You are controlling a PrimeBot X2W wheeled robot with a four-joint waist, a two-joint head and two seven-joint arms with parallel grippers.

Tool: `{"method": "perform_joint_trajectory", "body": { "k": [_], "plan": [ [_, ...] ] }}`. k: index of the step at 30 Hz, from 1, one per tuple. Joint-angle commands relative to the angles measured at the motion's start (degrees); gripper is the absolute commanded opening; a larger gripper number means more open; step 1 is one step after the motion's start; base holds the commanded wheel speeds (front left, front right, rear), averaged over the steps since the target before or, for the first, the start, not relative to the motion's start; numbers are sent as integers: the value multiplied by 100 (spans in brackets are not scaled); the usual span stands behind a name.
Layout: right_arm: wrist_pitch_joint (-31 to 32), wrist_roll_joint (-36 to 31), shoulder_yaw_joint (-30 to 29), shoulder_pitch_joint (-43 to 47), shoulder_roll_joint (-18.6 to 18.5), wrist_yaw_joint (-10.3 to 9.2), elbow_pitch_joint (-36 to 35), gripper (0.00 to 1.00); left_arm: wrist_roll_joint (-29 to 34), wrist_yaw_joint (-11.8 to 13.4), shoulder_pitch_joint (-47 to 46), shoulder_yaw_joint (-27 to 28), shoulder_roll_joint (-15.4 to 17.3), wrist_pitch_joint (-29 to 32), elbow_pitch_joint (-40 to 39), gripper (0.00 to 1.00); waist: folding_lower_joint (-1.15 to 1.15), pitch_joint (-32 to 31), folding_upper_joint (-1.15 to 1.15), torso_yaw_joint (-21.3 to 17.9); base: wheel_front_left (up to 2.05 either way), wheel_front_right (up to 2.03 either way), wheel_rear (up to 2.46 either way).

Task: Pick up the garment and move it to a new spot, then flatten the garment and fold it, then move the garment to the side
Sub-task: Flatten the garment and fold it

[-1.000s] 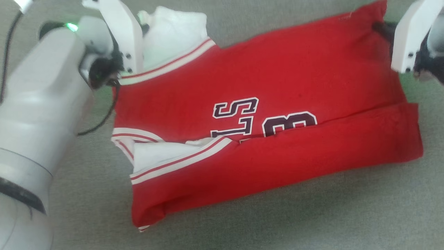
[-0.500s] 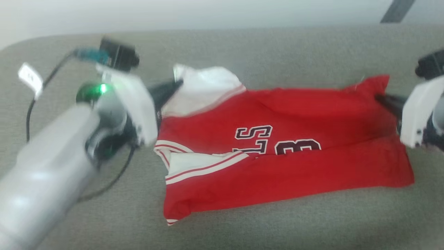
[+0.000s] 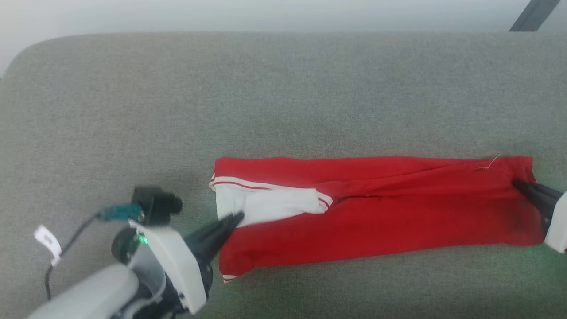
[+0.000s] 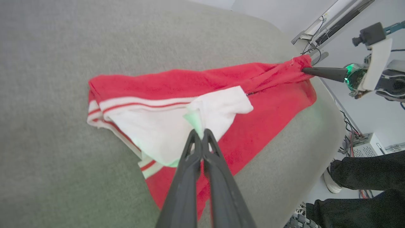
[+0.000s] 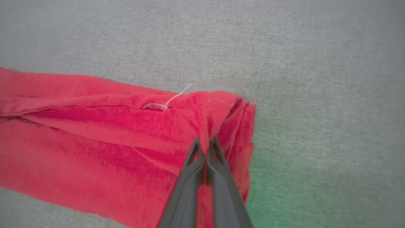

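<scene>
The garment [image 3: 376,212] is a bright red shirt lying as a long narrow strip across the grey padded surface [image 3: 283,97]. Its white sleeve end [image 3: 270,204] with striped trim sits at the strip's left end. My left gripper [image 3: 239,215] is shut on a corner of that white cloth, pinched at the tips [image 4: 199,131]. My right gripper [image 3: 518,182] is shut on the red hem at the strip's right end, where the fabric [image 5: 95,136] bunches around the tips [image 5: 205,141]. The left wrist view shows the right gripper [image 4: 305,70] at the far corner of the garment [image 4: 158,85].
The grey surface has rounded corners and a far edge [image 3: 283,33]. Beyond its right side, a person's dark-trousered legs [image 4: 364,177] and a white shoe [image 4: 332,185] stand by cables and a box [image 4: 364,145] on the floor. A dark bar [image 3: 531,15] crosses the top right corner.
Both grippers carried the garment's far edge over toward me, folding the shirt into a narrow strip; the dark lettering is now covered. The head view has also shifted.
</scene>
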Motion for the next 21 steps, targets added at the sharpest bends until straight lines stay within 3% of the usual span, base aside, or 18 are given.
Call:
{"method": "perform_joint_trajectory", "body": {
  "k": [1, 6, 11, 13, 14, 15, 16, 21],
  "plan": [
    [-134, 43, -42, 144, 44, -9, -14, 0, -3, 63, 212, -52, -18, -104, -4, 0, 0, 68, 0, -20, 0, 0, 0],
    [-349, 17, -81, 258, 234, -9, 165, 0, -71, -61, 439, -211, -344, -238, 507, 0, 0, 175, 0, -60, 0, 0, 0],
    [-414, -92, -63, 120, 435, -9, 315, 0, -55, -340, 360, -255, -703, -400, 1326, 0, 0, 221, 0, -149, 0, 0, 0],
    [-478, -98, -86, 92, 478, -9, 345, 53, -12, -418, 311, -276, -820, -462, 1565, 0, 0, 199, 0, -174, 0, 0, 0],
    [-494, -93, -94, 78, 489, -9, 357, 100, 41, -432, 294, -283, -856, -502, 1663, 7, 0, 181, 0, -186, 0, 0, 0],
    [-501, -50, -120, 70, 497, -9, 371, 100, 94, -426, 289, -288, -889, -575, 1752, 47, 0, 156, 0, -196, 0, 0, 0],
    [-489, 3, -151, 77, 495, -9, 381, 100, 146, -396, 295, -286, -920, -652, 1829, 100, 0, 128, 0, -201, 0, 0, 0],
    [-363, 203, -206, 218, 396, -9, 374, 100, 289, -315, 417, -240, -1078, -992, 2018, 100, 0, -5, 0, -152, 0, 0, 0]
  ]
}}
